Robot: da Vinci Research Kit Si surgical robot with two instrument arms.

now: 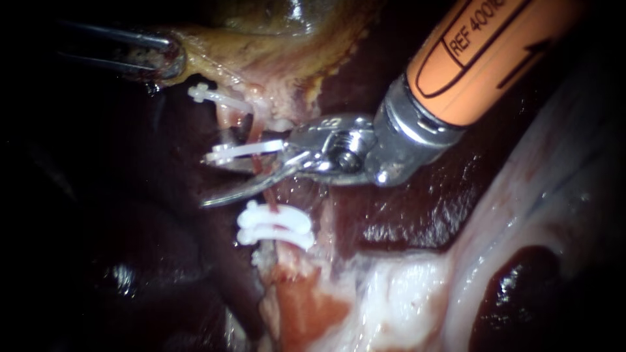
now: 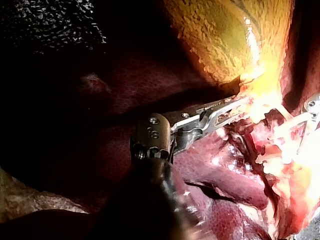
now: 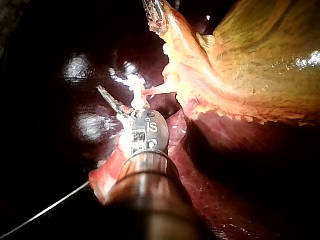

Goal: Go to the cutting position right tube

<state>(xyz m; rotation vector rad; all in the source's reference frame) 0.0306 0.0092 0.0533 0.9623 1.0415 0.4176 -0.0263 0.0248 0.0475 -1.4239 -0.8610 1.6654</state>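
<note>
Right instrument (image 1: 218, 182), curved silver jaws stood open astride the thin red right tube (image 1: 269, 202) between white plastic clips (image 1: 274, 225); left instrument (image 1: 163, 57) gripped yellowish gallbladder (image 1: 248, 52); drift probably risked nicking a clip.

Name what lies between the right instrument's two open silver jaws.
In the endoscope view, a thin red tube crosses that gap, below a white plastic clip.

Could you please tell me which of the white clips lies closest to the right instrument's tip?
The single middle clip, right beside the open tip of the right instrument; the top clip and the lower pair sit farther off.
</note>
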